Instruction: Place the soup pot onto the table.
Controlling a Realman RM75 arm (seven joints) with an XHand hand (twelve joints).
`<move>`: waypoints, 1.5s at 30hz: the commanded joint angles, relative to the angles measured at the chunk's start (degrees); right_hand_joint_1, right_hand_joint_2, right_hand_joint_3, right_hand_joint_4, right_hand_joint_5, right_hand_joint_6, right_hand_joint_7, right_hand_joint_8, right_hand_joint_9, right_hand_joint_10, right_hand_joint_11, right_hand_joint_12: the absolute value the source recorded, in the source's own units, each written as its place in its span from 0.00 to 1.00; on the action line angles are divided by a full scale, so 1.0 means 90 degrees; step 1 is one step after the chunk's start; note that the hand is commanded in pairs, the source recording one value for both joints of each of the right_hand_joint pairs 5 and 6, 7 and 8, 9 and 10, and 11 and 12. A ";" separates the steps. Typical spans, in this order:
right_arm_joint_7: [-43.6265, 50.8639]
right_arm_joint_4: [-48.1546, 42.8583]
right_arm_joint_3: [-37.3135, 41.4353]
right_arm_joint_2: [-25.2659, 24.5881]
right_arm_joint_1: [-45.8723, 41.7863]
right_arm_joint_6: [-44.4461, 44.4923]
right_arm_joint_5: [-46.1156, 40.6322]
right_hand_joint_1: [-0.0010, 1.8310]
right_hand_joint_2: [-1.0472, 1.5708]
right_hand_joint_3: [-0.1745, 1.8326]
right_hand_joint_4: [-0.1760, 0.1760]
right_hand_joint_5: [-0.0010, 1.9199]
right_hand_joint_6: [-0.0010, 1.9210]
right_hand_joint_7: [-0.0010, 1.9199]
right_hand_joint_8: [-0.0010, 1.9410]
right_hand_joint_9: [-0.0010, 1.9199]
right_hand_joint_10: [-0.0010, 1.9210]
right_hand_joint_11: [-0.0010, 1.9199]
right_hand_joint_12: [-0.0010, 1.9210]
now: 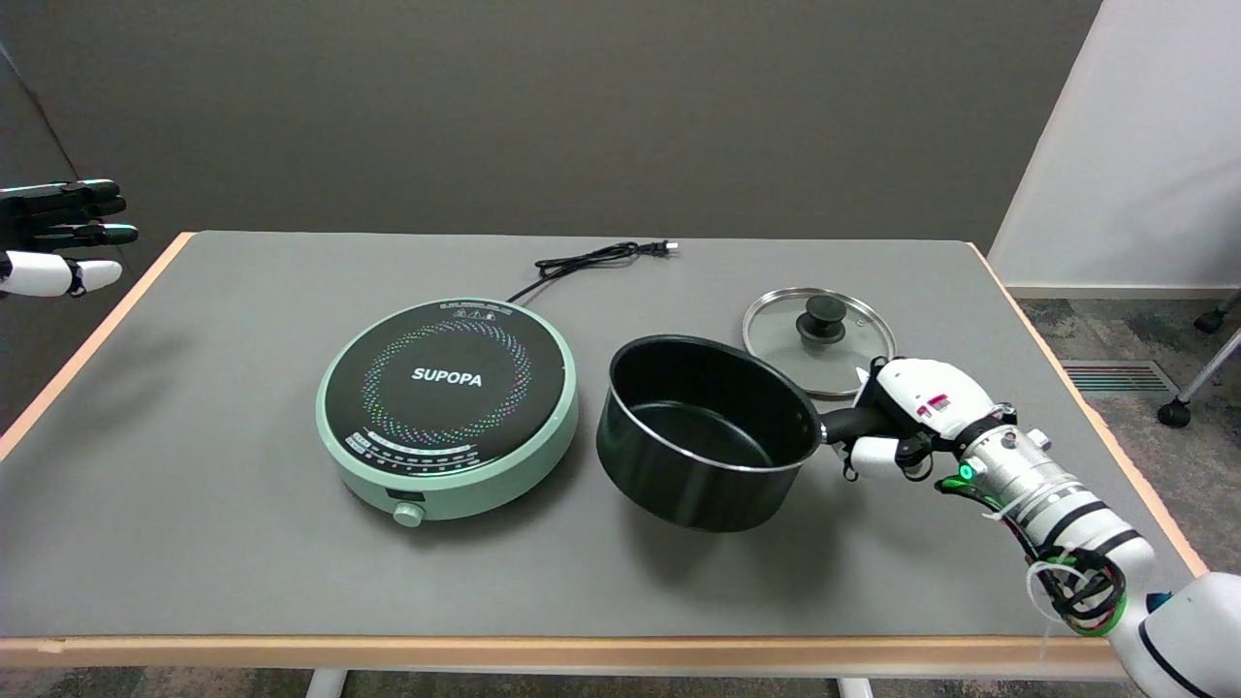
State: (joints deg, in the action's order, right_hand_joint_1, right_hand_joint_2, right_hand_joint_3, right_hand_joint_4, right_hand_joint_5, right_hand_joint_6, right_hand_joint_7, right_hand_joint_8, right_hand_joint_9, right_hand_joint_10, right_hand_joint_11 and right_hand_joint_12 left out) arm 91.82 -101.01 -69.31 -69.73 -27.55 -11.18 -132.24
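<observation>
A robot's right hand [906, 419] grips the stubby black handle of a black soup pot [706, 431], its white-and-black fingers wrapped around the handle where it juts from the pot's right side. The pot, lidless and empty inside, appears slightly tilted over the grey table [242, 543]; a dark shadow lies beneath its base, and whether the bottom touches the tabletop cannot be told from this angle. The pot is just to the right of a round mint-green induction cooktop [448, 405] marked SUPOPA, the two close together but apart. The cooktop's dark glass face shows a ring of coloured dots, and a small knob sits on its front edge. Its black power cord [591, 262] trails toward the far side of the table, the plug lying loose on the surface. Behind the pot and beside the hand, a glass lid [819, 340] with a black knob and metal rim lies flat on the table. The white right arm [1086, 538], wrapped with cables and showing a green light at the wrist, reaches in from the lower right corner.
</observation>
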 commanded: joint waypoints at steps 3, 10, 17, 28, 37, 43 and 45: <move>0.1036 0.0156 0.0578 -0.0895 0.0077 -0.1016 -0.0119 0.46 0.77 0.42 0.45 1.00 1.00 1.00 0.99 1.00 1.00 1.00 1.00; 0.1824 0.0272 0.1087 -0.1408 0.0343 -0.1446 -0.0192 0.47 0.77 0.42 0.45 1.00 1.00 1.00 0.99 1.00 1.00 1.00 1.00; 0.2375 0.0010 0.1661 -0.1701 0.0253 -0.1521 -0.0657 0.47 0.77 0.43 0.45 1.00 1.00 1.00 0.99 1.00 1.00 1.00 1.00; 0.2487 -0.0247 0.2411 -0.2149 -0.0186 -0.1903 -0.0811 0.48 0.77 0.44 0.44 1.00 1.00 1.00 0.99 1.00 1.00 1.00 1.00; 0.2566 -0.0294 0.2607 -0.2555 -0.0546 -0.2499 -0.0767 0.48 0.76 0.45 0.44 1.00 1.00 1.00 0.99 1.00 1.00 1.00 1.00; 0.2561 -0.0371 0.2165 -0.2376 -0.0544 -0.2496 -0.0560 0.48 0.76 0.46 0.43 1.00 1.00 1.00 0.99 1.00 1.00 1.00 1.00; 0.2540 -0.0415 0.1855 -0.2080 -0.0464 -0.2410 -0.0396 0.48 0.76 0.46 0.43 1.00 1.00 1.00 0.99 1.00 1.00 1.00 1.00</move>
State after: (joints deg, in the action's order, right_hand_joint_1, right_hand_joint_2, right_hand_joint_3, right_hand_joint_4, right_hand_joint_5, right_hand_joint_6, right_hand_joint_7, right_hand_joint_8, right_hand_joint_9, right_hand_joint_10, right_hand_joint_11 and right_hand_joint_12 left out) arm 113.10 -102.94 -49.33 -89.33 -30.17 -29.74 -138.52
